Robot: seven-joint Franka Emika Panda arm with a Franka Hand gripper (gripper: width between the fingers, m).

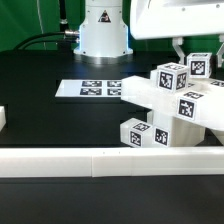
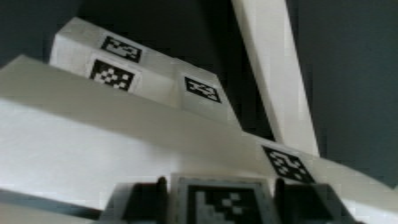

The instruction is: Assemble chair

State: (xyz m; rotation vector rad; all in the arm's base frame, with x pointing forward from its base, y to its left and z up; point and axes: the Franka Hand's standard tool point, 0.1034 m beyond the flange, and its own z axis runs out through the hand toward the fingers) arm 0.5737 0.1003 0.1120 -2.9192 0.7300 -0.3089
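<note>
The chair (image 1: 172,105) is a cluster of white tagged blocks and panels at the exterior view's right, leaning against the front rail. Its flat panel (image 1: 133,93) slants toward the exterior view's left, and a tagged cube end (image 1: 170,76) sits on top. My gripper (image 1: 198,55) is above the chair's upper right part, shut on a tagged white chair piece (image 1: 199,63). In the wrist view the dark fingers (image 2: 143,202) flank that tagged piece (image 2: 222,200). Beyond it lie the chair's tagged panels (image 2: 125,95) and a long white bar (image 2: 270,70).
The long low white border rail (image 1: 90,160) runs along the front of the black table. The marker board (image 1: 92,88) lies flat behind the chair, toward the exterior view's left. The robot base (image 1: 103,30) stands at the back. A small white block (image 1: 3,118) sits at the left edge.
</note>
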